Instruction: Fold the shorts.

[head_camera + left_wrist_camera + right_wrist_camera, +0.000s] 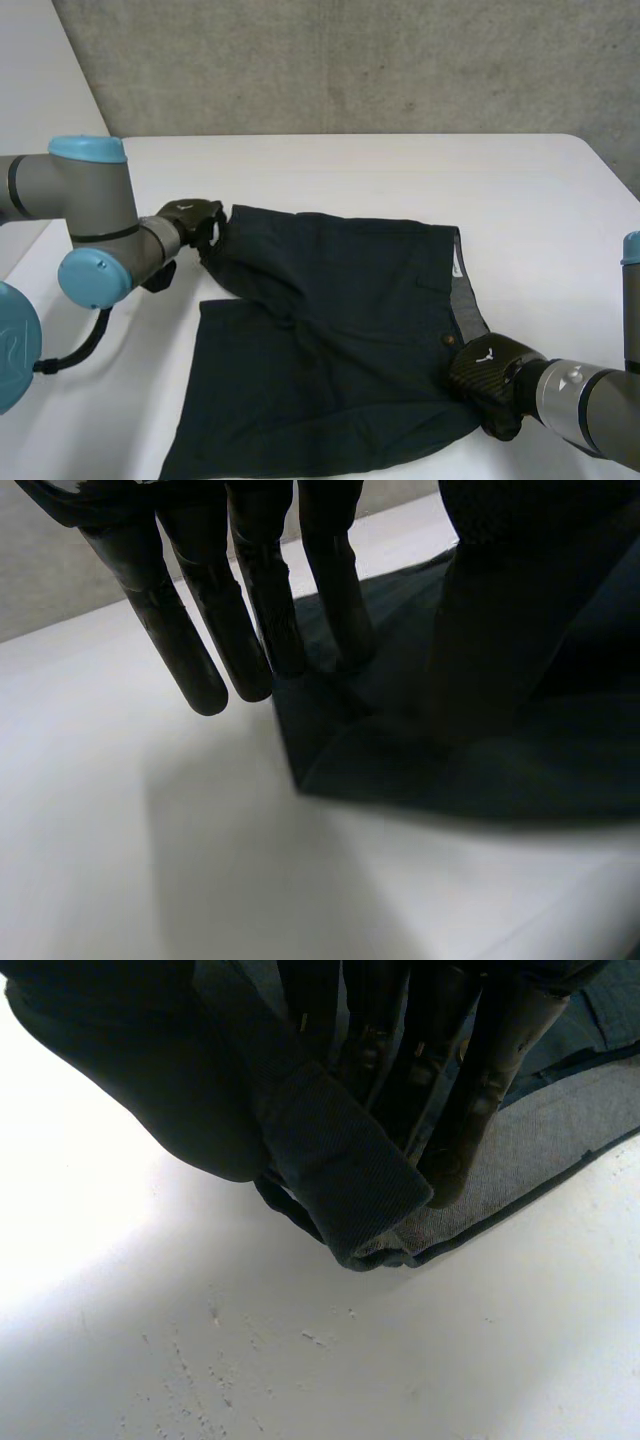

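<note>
Setting: rough grey concrete wall [350, 60] at the back; flat white table [350, 170] in front of it.

Item 1, left arm [90, 190]: grey joints with light-blue caps, reaching in over the table's left edge.

Item 2, left hand [190, 222]: black, at the far left corner of the garment. In the left wrist view its straight fingers [250, 610] come down on the hem corner with the thumb [500, 610] opposite, the cloth pinched between them. The corner sits raised off the table, with shadow beneath it.

Item 3, dark navy fabric shorts [340, 330]: spread near the middle of the table, legs toward the left, waistband [462, 290] toward the right. The far leg is bunched and drawn up toward the left hand; the near leg lies flat, reaching the table's near edge. A small white label [452, 266] shows inside the waistband and a small button [447, 340] sits near its near end.

Item 4, right hand [488, 372]: black, at the near end of the waistband. In the right wrist view its fingers [490, 1070] are curled round a rolled fold of waistband, the pale grey lining [520, 1170] turned outward, clamped just above the table.

Item 5, right arm [590, 400]: grey, entering from the near right corner.
</note>
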